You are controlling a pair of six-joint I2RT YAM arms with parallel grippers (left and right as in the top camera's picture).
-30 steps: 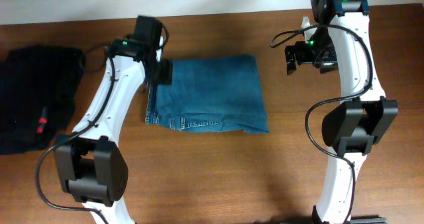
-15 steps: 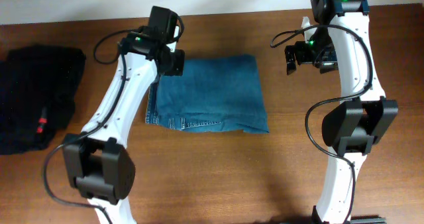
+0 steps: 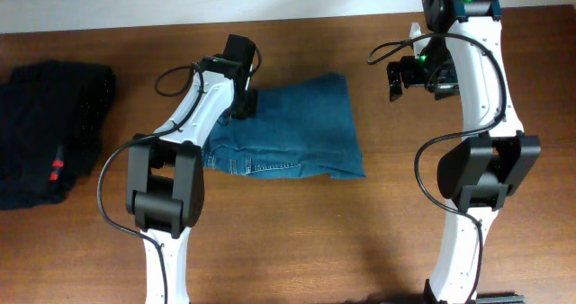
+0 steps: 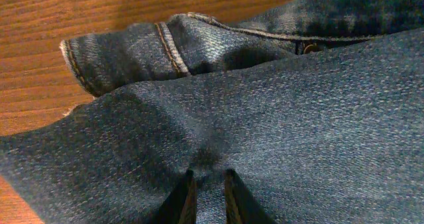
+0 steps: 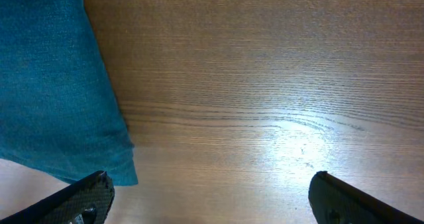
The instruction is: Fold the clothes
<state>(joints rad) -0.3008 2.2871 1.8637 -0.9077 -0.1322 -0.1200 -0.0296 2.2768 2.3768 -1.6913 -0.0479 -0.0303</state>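
Note:
The clothes are folded blue denim jeans (image 3: pixel 292 129) lying flat on the wooden table (image 3: pixel 270 241) at centre. My left gripper (image 3: pixel 243 100) rests on their upper left corner. In the left wrist view its fingertips (image 4: pixel 189 184) stand close together, pinching a small ridge of the jeans (image 4: pixel 298 118) between them, so the left gripper (image 4: pixel 208 175) is shut on the cloth. A rolled hem with tan stitching (image 4: pixel 132 52) lies just beyond. My right gripper (image 3: pixel 399 77) hovers open to the right of the jeans, with the right gripper (image 5: pixel 209 184) over bare wood and the jeans' edge (image 5: pixel 53 85) at its left.
A black garment (image 3: pixel 45 129) with a small red tag (image 3: pixel 56 167) lies bunched at the table's far left. The table's back edge (image 3: pixel 297 18) runs just behind the jeans. Both arm bases stand near the front edge.
My left gripper has moved right along the jeans' top edge and closed from open onto the denim. The right arm has not moved.

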